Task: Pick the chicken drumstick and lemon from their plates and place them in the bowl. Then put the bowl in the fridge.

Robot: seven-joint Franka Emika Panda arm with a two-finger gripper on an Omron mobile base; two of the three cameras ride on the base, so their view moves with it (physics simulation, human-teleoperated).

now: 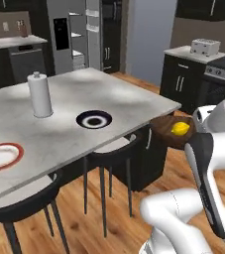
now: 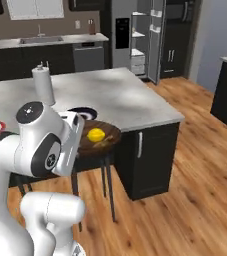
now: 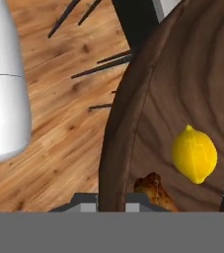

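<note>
The claw point(image 3: 111, 200) is pinched shut on the rim of the bowl point(image 3: 182, 89), carrying it in the air off the edge of the surface point(image 1: 64, 124). The bowl looks like stiff, light wood; held by one edge it will likely tip, so it should stay level. Inside, the lemon point(image 3: 194, 153) sits toward 3 o'clock in the hand view and will probably roll; the chicken drumstick point(image 3: 153, 190) lies at 5 o'clock, just beside the gripped rim.

On the surface stand a paper towel roll point(image 1: 39, 94), a dark-rimmed plate point(image 1: 94, 119) and an orange-rimmed plate point(image 1: 3, 156). Stools point(image 1: 109, 149) stand below. The fridge point(image 1: 77, 34) waits open at 12 o'clock, well apart, with the surface's corner between.
</note>
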